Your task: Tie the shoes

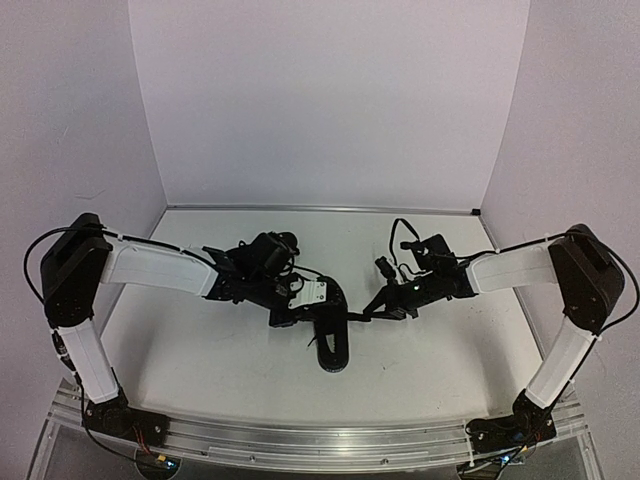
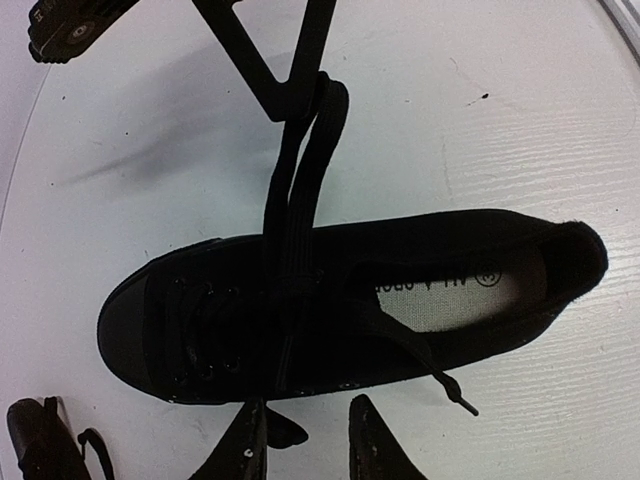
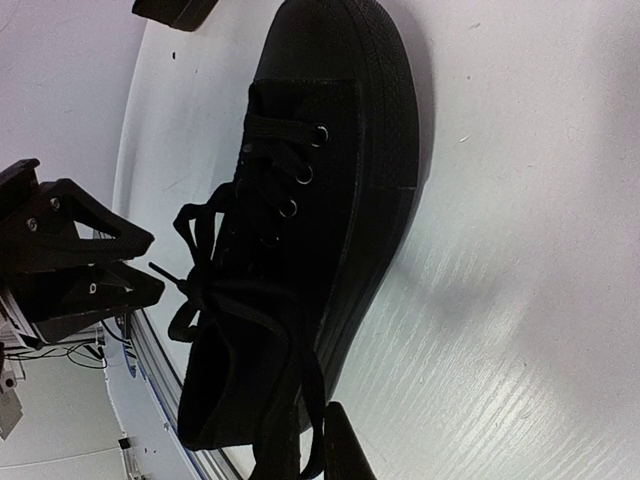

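Observation:
One black shoe (image 1: 332, 345) lies on the white table between both arms; in the left wrist view the shoe (image 2: 350, 310) has its toe to the left. A doubled loop of lace (image 2: 300, 190) runs taut from its eyelets to my right gripper (image 2: 298, 105), which is shut on it. The same lace (image 3: 320, 400) passes between the right gripper (image 3: 312, 455) fingertips. My left gripper (image 2: 310, 440) sits against the shoe's near side, jaws apart with bare table between them; a short lace bit (image 2: 285, 430) pokes out beside one finger. A loose lace end (image 2: 450, 390) trails off the shoe.
White walls close in the table at the back and both sides. A dark object (image 2: 40, 440) lies at the lower left of the left wrist view; I cannot tell what it is. The left gripper (image 3: 80, 260) shows beyond the shoe (image 3: 310, 200).

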You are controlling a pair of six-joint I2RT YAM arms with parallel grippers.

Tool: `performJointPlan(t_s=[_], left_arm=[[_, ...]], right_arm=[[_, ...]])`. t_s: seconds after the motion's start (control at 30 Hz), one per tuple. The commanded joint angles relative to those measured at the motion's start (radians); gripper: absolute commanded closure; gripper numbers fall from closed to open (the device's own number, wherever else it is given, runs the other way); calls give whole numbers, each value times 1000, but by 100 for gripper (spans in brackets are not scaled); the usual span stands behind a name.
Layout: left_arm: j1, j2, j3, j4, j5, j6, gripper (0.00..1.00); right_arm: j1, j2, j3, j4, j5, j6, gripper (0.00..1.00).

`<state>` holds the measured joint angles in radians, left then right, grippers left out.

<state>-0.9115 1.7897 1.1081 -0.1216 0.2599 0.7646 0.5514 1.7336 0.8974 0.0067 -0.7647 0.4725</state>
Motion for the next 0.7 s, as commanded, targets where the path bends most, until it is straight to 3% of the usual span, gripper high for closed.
performJointPlan(t_s=[0.0, 0.67], left_arm=[[-5, 32, 66, -12, 0, 19, 73], [-7, 61, 108, -4, 33, -1, 85]], right_arm=[[5, 3, -5, 13, -9, -11, 91], [6, 6, -9, 13, -4, -14, 88]])
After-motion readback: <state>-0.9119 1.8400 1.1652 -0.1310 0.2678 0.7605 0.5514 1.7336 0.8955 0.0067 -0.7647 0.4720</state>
